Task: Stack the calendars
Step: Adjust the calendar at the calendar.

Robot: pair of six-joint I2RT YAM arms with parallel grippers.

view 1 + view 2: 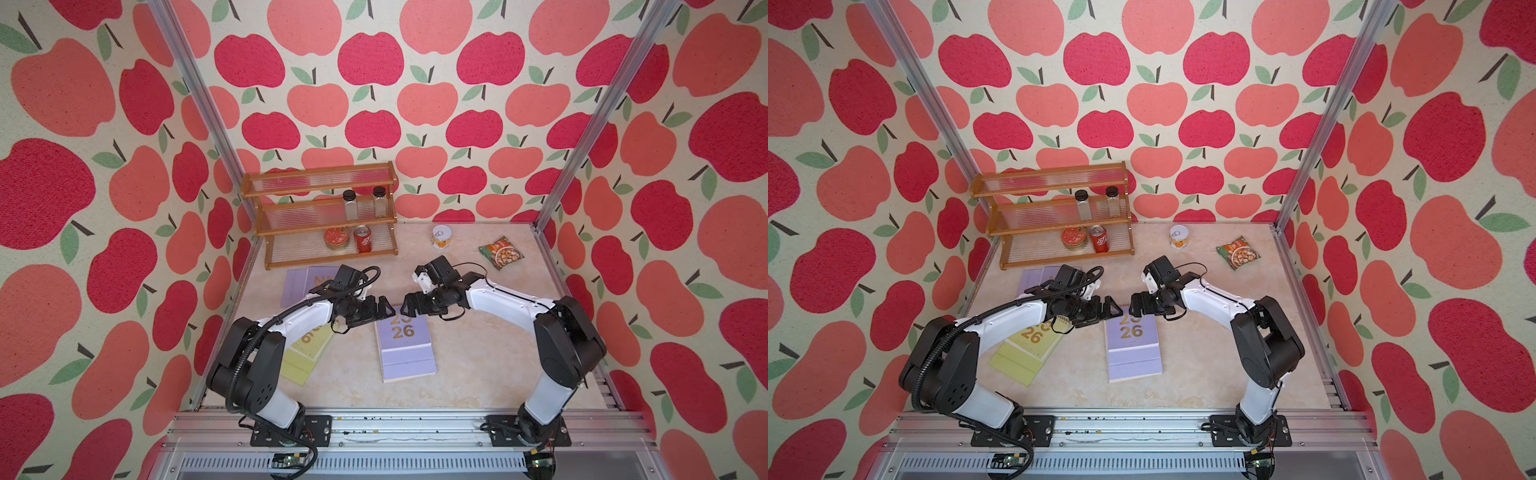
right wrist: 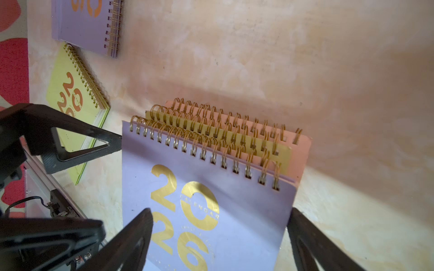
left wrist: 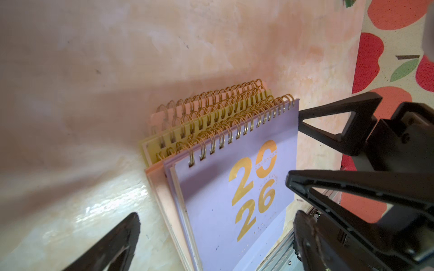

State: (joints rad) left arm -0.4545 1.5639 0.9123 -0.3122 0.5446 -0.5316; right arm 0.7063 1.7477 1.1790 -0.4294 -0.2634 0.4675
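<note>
A pile of calendars (image 1: 405,345) (image 1: 1133,349) lies mid-table, a lilac one with gold "20 26" on top (image 3: 223,199) (image 2: 211,211). Yellow-green (image 3: 164,143) and pale pink (image 2: 300,150) ones show under it, spirals slightly staggered. A single yellow-green calendar (image 1: 307,353) (image 2: 72,105) lies to the left, partly under my left arm. Another lilac calendar (image 1: 299,282) (image 2: 84,25) lies by the shelf. My left gripper (image 1: 386,311) (image 3: 216,234) and right gripper (image 1: 409,305) (image 2: 220,234) face each other, tips close, over the pile's spiral end. Both are open and hold nothing.
A wooden tiered shelf (image 1: 320,216) stands at the back left with two spice bottles, a red tin and a red soda can. A white can (image 1: 440,237) and a green snack packet (image 1: 500,252) sit at the back right. An aluminium rail (image 1: 395,428) borders the front.
</note>
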